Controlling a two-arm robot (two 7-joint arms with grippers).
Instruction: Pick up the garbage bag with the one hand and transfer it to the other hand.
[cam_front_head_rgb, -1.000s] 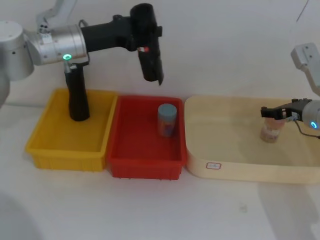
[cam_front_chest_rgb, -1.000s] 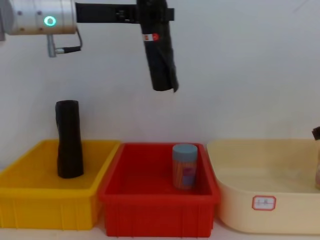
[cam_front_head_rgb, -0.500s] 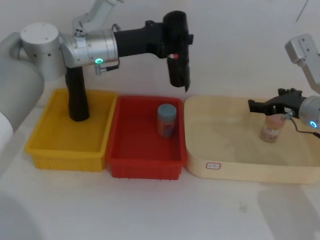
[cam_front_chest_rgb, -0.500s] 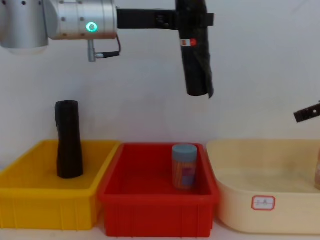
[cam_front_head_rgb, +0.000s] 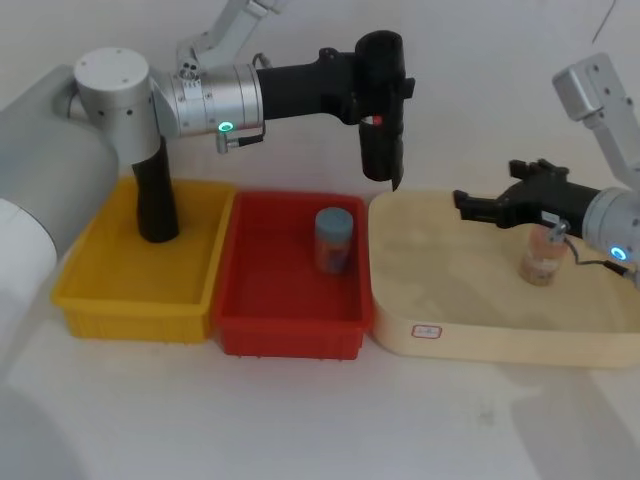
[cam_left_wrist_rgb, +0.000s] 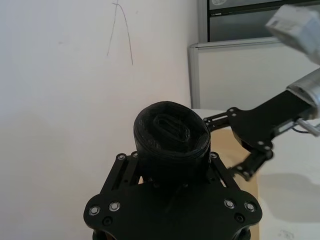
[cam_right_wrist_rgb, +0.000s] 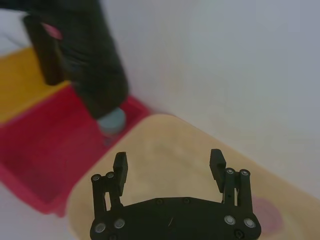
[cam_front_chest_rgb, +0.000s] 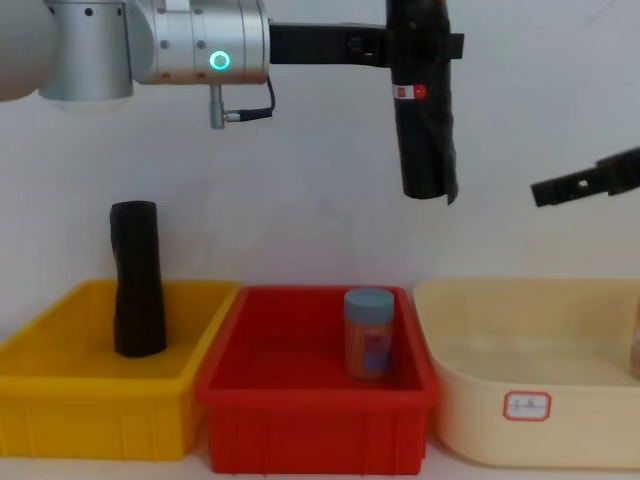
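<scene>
High up, my left tool (cam_front_chest_rgb: 425, 45) holds the bag (cam_front_head_rgb: 380, 150) tight near its top end. The bag hangs straight down in the air, over the spot where the red bin (cam_front_head_rgb: 290, 335) meets the cream tub (cam_front_head_rgb: 480, 345). Its red sticker (cam_front_chest_rgb: 421, 92) sits just under my grip. My right tool (cam_right_wrist_rgb: 168, 165) is open wide, up over the tub, pointing at the bag. It is near the bag, not touching. Another black roll (cam_front_head_rgb: 155, 200) stands in the yellow bin (cam_front_head_rgb: 130, 320).
</scene>
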